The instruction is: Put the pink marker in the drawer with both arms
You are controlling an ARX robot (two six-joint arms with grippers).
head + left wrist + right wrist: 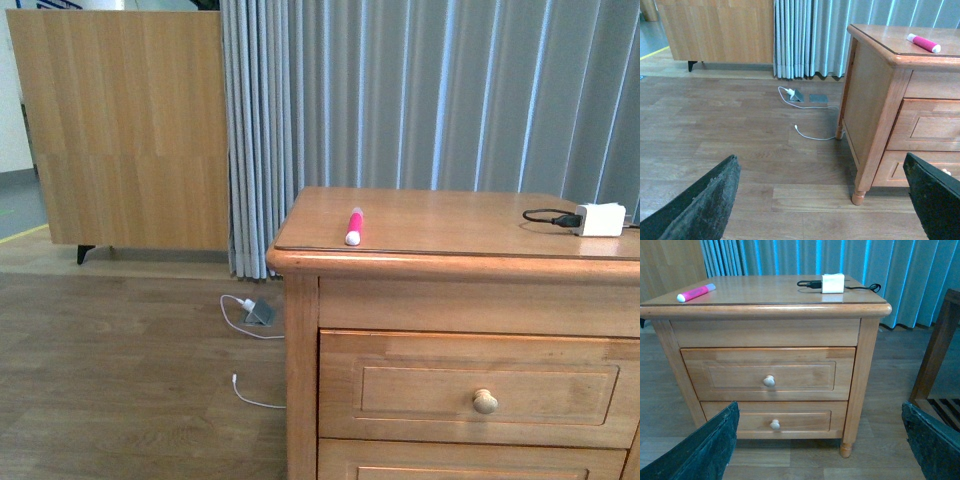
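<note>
The pink marker (354,226) lies on top of the wooden cabinet near its front left corner, white cap toward the front; it also shows in the left wrist view (923,43) and the right wrist view (695,292). The drawer (482,389) is shut, with a round pale knob (769,381); it also shows in the right wrist view (768,373). My left gripper (822,200) is open and empty, low over the floor to the cabinet's left. My right gripper (820,440) is open and empty, in front of the cabinet and apart from it. Neither arm shows in the front view.
A white charger with a black cable (598,219) sits on the cabinet top at the right. A lower drawer (774,420) lies beneath. A white cable and grey floor socket (258,312) lie left of the cabinet. A wooden frame (935,355) stands to the right.
</note>
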